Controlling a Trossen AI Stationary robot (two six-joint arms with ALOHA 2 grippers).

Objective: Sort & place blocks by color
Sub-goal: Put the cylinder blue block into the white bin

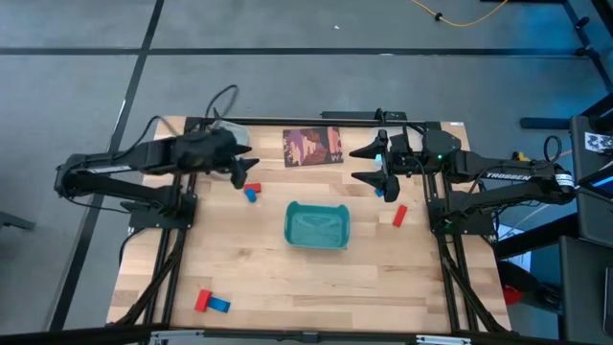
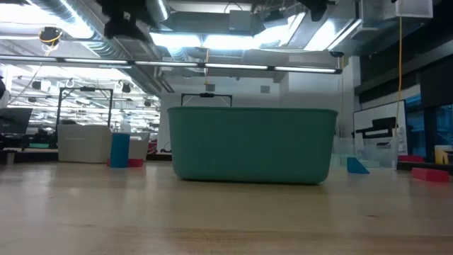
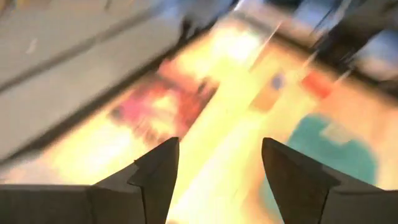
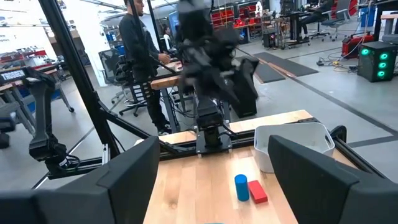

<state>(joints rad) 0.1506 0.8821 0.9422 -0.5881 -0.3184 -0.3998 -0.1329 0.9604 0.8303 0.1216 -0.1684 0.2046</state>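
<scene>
Both grippers (image 1: pixel 244 165) (image 1: pixel 369 163) spread empty above small flat blocks (image 1: pixel 251 193) on pale wood

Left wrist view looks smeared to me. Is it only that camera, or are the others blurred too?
Left wrist view: heavy motion smear and washed-out glare over the table; only its own claw, open, is crisp. Right wrist view: foreground sharp, the other arm farther off smeared. High view: sharp and evenly lit. Low view: teal tray clear, bright ceiling lights behind it.

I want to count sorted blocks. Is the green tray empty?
Empty. From above, the teal tray shows only its bare floor; the blocks lie outside on the table.
</scene>
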